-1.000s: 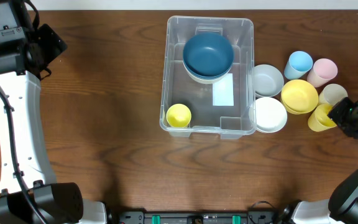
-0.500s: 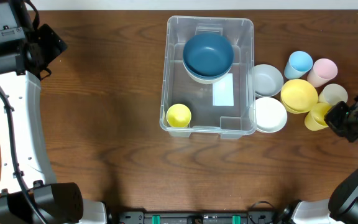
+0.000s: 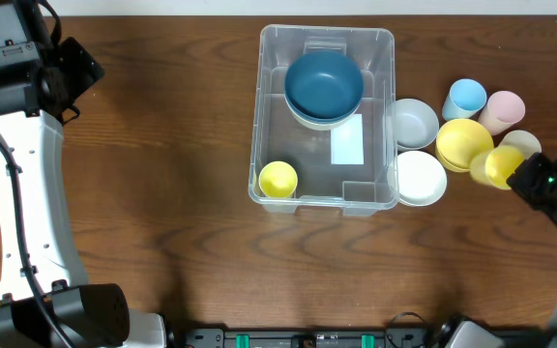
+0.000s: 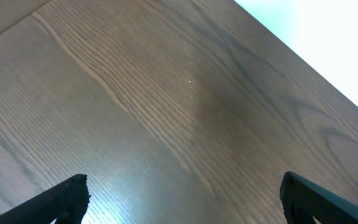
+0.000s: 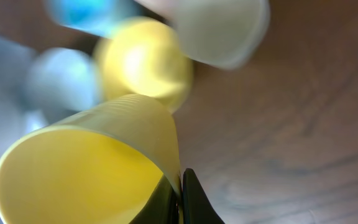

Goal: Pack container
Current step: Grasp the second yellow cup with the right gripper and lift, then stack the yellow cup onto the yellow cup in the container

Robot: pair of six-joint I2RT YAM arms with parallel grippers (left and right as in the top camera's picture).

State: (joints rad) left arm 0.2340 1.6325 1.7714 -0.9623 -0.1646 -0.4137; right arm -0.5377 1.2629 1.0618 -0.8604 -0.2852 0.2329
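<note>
Right wrist view: right gripper (image 5: 180,198) is clenched on the rim of a tilted yellow plastic cup (image 5: 92,162). Left gripper (image 4: 184,182) hangs spread, empty. The clear rectangular plastic container (image 3: 327,31) sits mid-table, well apart, so I'd carry the cup high over its wall.

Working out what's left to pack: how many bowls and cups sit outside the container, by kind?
Bowls: 4 (grey bowl, white bowl, two stacked yellow bowls)
Cups: 4 (blue cup, pink cup, cream cup, yellow cup in the right end effector)
Total: 8
</note>
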